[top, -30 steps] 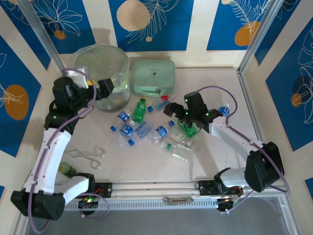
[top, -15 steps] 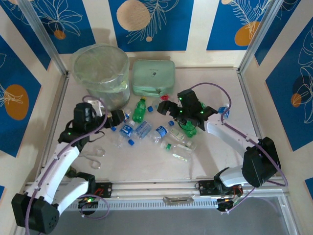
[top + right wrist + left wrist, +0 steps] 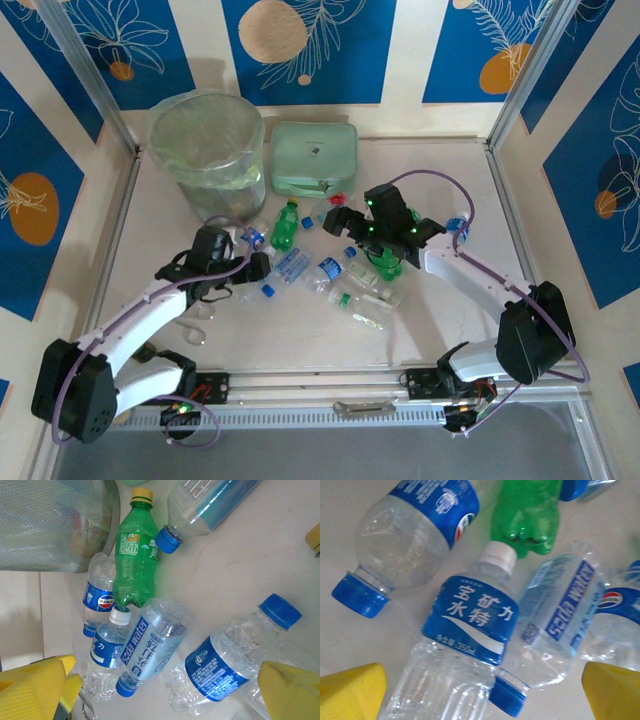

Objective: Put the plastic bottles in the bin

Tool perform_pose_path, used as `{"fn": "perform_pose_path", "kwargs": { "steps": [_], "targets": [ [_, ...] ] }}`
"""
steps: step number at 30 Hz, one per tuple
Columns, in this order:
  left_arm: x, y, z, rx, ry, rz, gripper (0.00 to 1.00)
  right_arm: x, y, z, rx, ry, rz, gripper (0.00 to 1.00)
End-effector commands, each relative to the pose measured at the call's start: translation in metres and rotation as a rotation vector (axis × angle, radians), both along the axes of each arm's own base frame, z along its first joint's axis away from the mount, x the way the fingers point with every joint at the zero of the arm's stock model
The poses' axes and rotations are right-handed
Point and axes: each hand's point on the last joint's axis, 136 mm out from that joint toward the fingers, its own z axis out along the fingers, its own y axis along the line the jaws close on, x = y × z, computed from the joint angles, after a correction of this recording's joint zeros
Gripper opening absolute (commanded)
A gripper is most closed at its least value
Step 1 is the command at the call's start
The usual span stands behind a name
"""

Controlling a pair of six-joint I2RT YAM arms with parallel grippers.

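The plastic bottles point(image 3: 300, 268) lie jumbled on the table point(image 3: 450, 330) near the bin point(image 3: 205, 150). The left gripper point(image 3: 480, 690) and right gripper point(image 3: 162, 690) hang over them, jaws wide apart. Closing could pinch 2 touching bottles or squirt 1 sideways, because they are thin, crinkled, round and slick.

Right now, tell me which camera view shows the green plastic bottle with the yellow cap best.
The right wrist view: the green plastic bottle lies there whole and large, yellow cap to base. The left wrist view has its lobed base at the top edge. The top external view has the bottle whole but small.
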Motion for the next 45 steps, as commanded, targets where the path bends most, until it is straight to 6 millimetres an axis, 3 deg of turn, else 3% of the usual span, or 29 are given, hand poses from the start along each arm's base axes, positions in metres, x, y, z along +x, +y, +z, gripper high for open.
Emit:
{"fn": "perform_pose_path", "kwargs": {
  "steps": [1, 4, 9, 16, 30, 45],
  "targets": [
    [0.009, 0.005, -0.005, 0.081, -0.015, -0.007, 1.00, -0.005, -0.005, 0.001, -0.012, -0.006, -0.009, 0.99],
    [0.009, 0.002, -0.017, 0.090, 0.019, -0.023, 1.00, -0.005, -0.005, 0.001, -0.011, -0.003, -0.007, 0.99],
    [0.010, -0.002, -0.028, 0.095, 0.051, -0.046, 0.89, -0.006, -0.006, -0.001, -0.014, 0.002, -0.011, 0.99],
    [0.012, -0.009, -0.037, 0.101, 0.069, -0.075, 0.84, -0.006, -0.003, -0.001, -0.006, 0.006, -0.006, 0.99],
    [0.014, -0.019, -0.055, 0.132, 0.125, -0.112, 0.86, -0.004, -0.001, -0.001, -0.006, 0.009, -0.004, 0.99],
    [0.013, -0.025, -0.060, 0.190, 0.117, -0.169, 0.64, -0.001, 0.001, 0.002, -0.005, 0.007, -0.002, 0.99]
  ]
}}
